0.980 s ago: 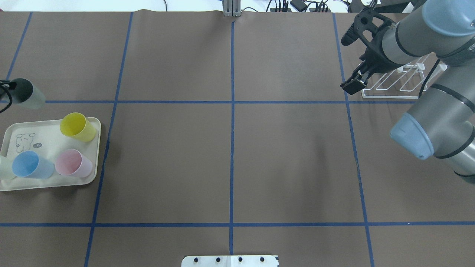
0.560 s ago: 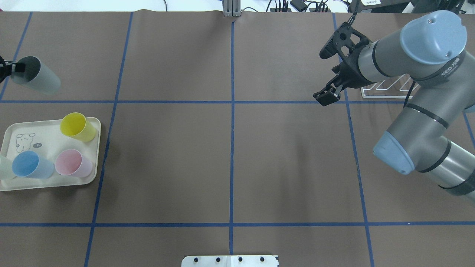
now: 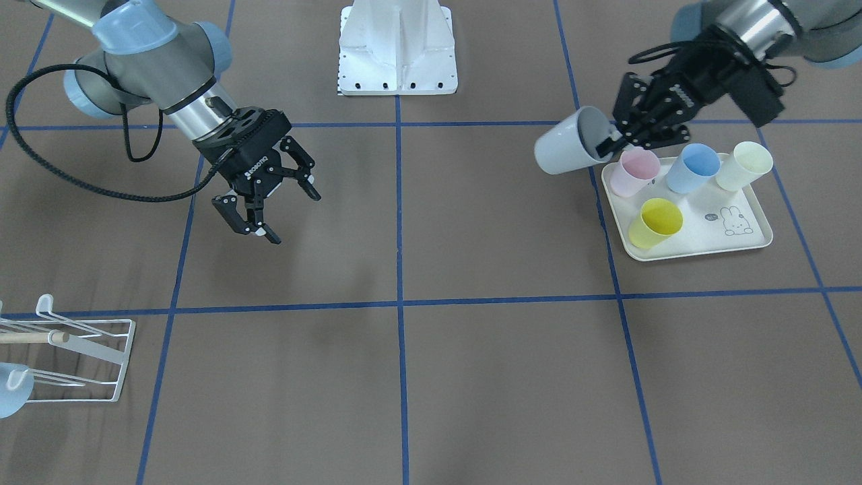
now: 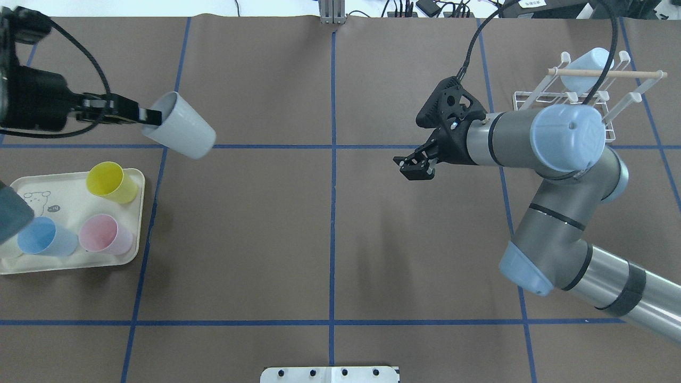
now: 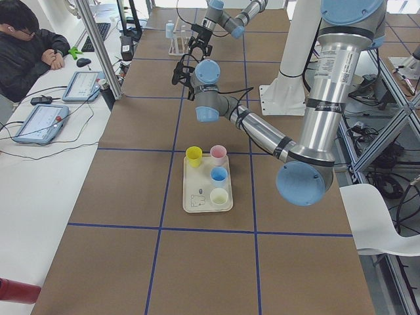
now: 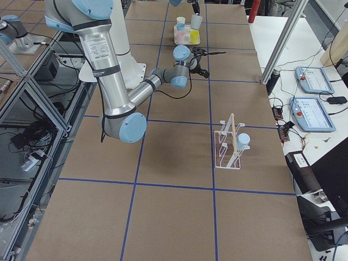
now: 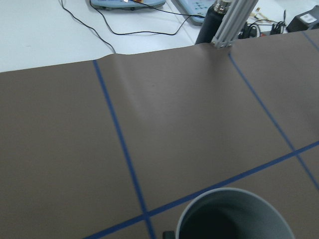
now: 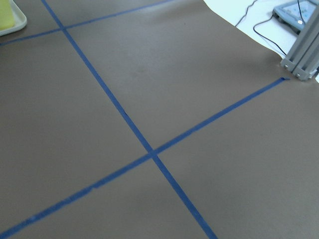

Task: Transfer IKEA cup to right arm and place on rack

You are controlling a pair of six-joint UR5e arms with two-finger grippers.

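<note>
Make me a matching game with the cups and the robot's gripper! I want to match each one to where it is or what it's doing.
Things:
1. grey cup
2. yellow cup
3. light blue cup
4. right gripper

Places or states:
A. on the rack
B. open and empty, above the table
C. held by the left gripper
D. standing on the tray

Pairs: 1-C, 2-D, 3-A, 4-B
</note>
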